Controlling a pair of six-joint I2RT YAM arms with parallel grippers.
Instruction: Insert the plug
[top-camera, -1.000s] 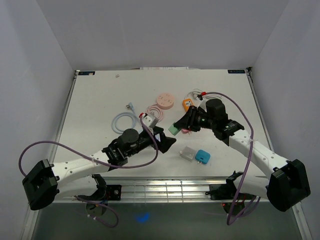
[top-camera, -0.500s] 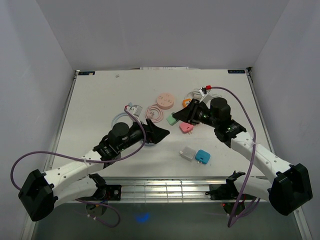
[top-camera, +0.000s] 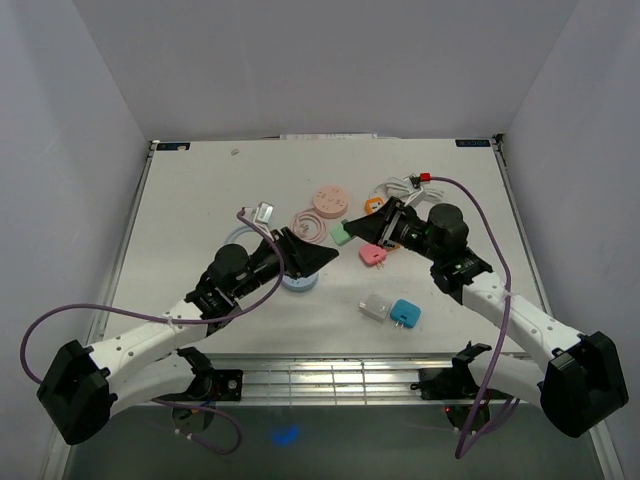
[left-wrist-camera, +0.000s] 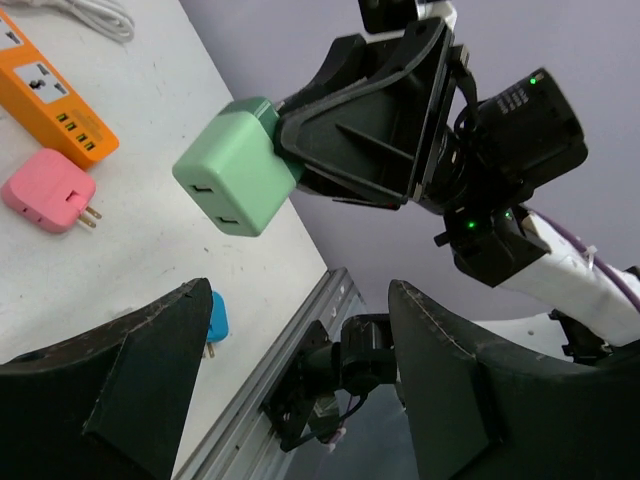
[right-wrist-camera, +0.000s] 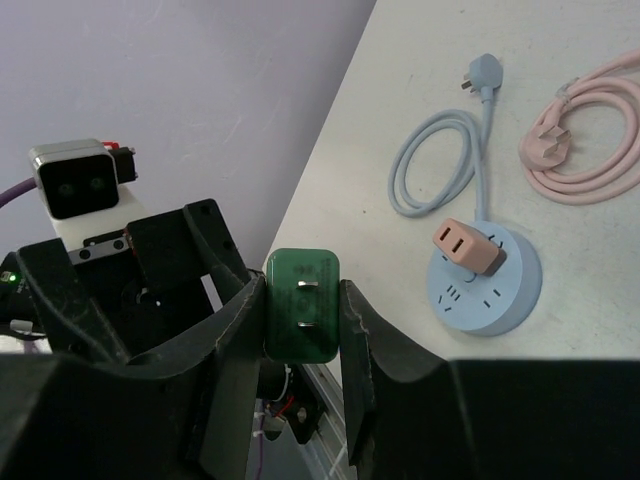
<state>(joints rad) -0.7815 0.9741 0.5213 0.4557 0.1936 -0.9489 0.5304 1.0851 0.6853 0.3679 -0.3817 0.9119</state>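
Observation:
My right gripper (top-camera: 352, 229) is shut on a green plug adapter (top-camera: 341, 233) and holds it above the table, its two prongs facing the wrist camera (right-wrist-camera: 303, 322). A round blue socket (top-camera: 298, 282) lies on the table with a peach adapter (right-wrist-camera: 465, 246) plugged into it. My left gripper (top-camera: 306, 258) is open and empty, hovering high above the table and facing the green adapter (left-wrist-camera: 238, 167). In the left wrist view the two fingers (left-wrist-camera: 455, 370) stand wide apart.
A pink plug (top-camera: 373, 256), an orange power strip (top-camera: 372, 207), a round pink socket (top-camera: 329, 201) and a pink cable (top-camera: 308, 222) lie mid-table. A white adapter (top-camera: 375, 307) and a blue adapter (top-camera: 405, 314) lie nearer. The blue socket's cable (right-wrist-camera: 440, 150) loops at the left.
My right gripper has lifted the green adapter up and away from me. My left gripper has risen and turned, uncovering the round blue socket.

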